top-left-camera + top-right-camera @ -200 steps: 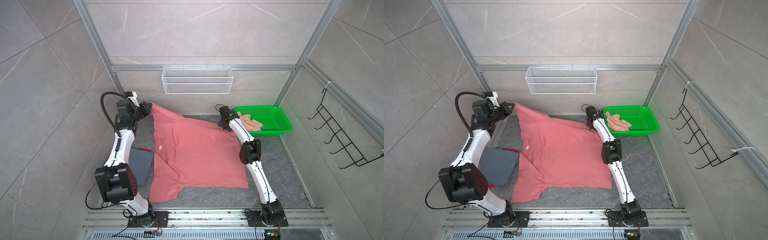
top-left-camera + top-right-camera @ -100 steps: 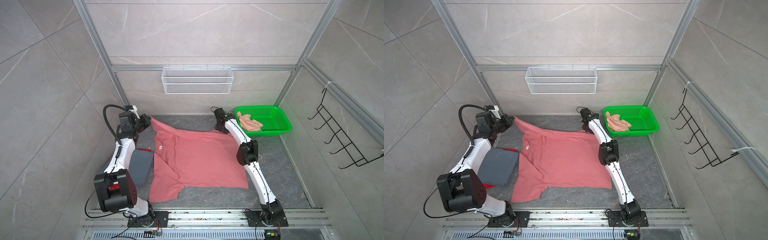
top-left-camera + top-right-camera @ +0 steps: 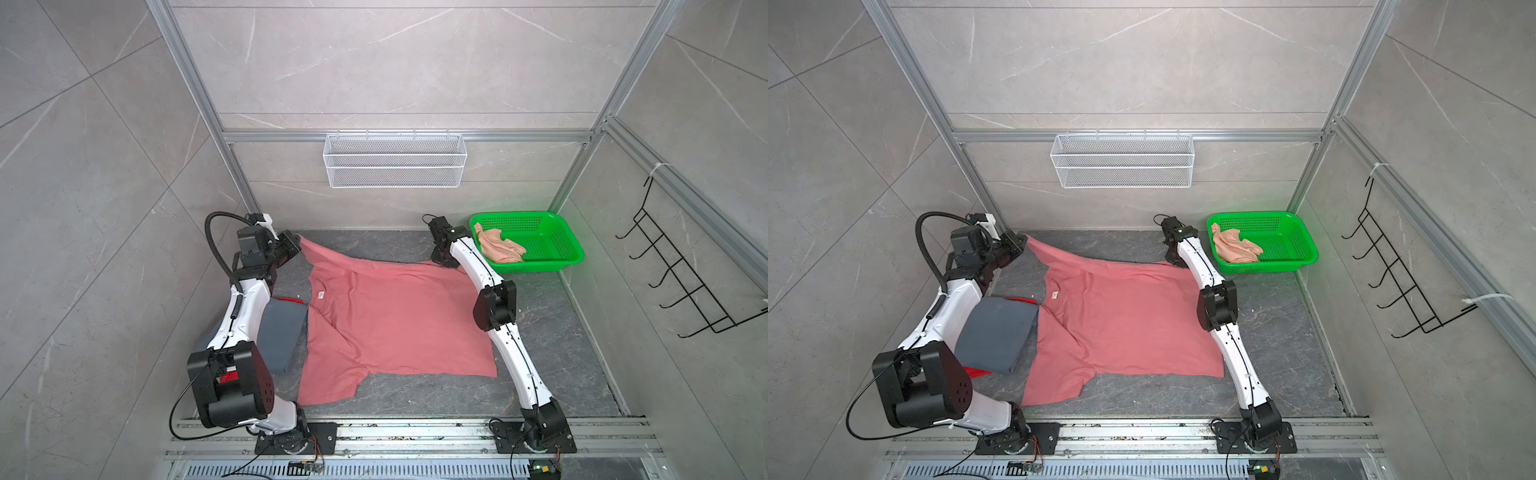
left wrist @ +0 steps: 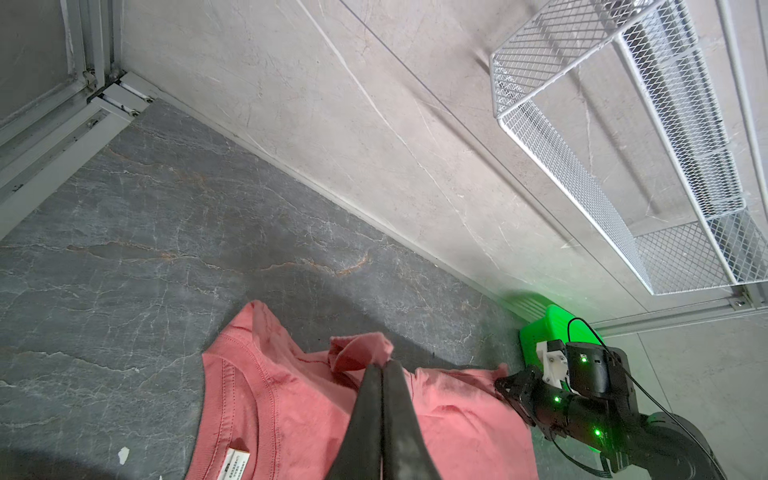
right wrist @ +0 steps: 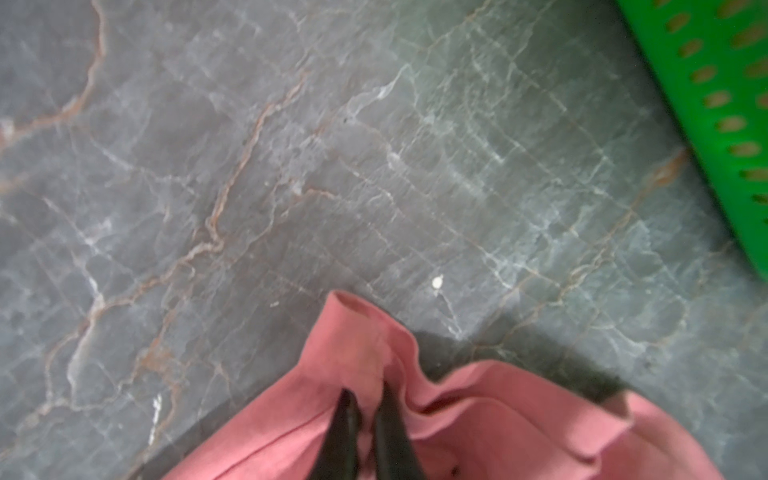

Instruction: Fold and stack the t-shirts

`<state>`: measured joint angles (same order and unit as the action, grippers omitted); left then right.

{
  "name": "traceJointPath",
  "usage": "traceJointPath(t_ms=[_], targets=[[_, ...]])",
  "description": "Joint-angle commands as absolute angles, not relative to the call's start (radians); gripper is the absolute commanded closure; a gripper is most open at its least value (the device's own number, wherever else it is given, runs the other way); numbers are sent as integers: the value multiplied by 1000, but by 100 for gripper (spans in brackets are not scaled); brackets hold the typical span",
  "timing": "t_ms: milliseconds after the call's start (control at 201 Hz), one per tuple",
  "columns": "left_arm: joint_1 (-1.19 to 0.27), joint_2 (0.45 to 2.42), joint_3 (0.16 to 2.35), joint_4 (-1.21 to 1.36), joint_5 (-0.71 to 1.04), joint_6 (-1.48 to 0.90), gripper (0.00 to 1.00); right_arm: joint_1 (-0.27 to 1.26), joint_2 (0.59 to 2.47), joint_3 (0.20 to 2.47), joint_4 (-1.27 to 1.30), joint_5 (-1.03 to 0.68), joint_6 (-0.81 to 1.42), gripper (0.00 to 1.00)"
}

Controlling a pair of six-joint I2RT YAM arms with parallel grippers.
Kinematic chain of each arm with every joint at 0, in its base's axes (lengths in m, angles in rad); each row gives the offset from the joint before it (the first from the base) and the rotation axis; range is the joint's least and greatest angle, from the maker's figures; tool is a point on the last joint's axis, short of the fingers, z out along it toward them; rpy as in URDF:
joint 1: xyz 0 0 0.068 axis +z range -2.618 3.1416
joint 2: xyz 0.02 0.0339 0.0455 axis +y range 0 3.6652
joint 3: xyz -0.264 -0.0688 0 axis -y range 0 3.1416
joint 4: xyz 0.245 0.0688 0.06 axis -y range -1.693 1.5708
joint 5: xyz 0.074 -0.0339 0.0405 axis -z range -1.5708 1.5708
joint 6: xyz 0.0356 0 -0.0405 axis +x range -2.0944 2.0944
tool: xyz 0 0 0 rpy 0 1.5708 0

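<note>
A coral pink t-shirt [image 3: 395,324] [image 3: 1121,324] lies spread across the dark marble table, neck label up. My left gripper [image 3: 297,243] [image 4: 384,365] is shut on its far left sleeve corner, well above the table. My right gripper [image 3: 440,259] [image 5: 365,399] is shut on a bunched fold of its far right edge, beside the basket. A folded slate grey-blue t-shirt [image 3: 282,332] sits on a bright red t-shirt [image 3: 286,299] under my left arm. A pale peach t-shirt [image 3: 498,247] lies crumpled in the green basket [image 3: 552,257].
A white wire shelf [image 3: 395,166] hangs on the back wall above the table. Black wire hooks [image 3: 685,282] stick out from the right wall. The back wall stands close behind both grippers.
My left gripper has come down with the pink shirt's far edge, so the cloth now lies lower and flatter. The right jaws have closed on the hem.
</note>
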<state>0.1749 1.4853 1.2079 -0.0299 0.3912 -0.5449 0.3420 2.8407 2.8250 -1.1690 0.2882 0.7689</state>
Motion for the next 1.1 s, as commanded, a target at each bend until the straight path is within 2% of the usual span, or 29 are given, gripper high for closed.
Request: traceJointPath(t_ms=[0,274,578,827,1090], targets=[[184,1433,1215,-4,387,-510,100,365,2912,2772,-1284,225,743,100],[186,1547,1295,-53,399,-466,100,364,2728,2756,-1117,328,608,100],[186,1798,1557,-46,513,-463,100,313,2542,2660,-854,381,601,100],[184,1940,1726,-53,571,-487,100,292,2517,2565,-728,435,644,100],[174,2019,1785,-60,594,-500,100,265,2538,2568,-718,392,652,100]])
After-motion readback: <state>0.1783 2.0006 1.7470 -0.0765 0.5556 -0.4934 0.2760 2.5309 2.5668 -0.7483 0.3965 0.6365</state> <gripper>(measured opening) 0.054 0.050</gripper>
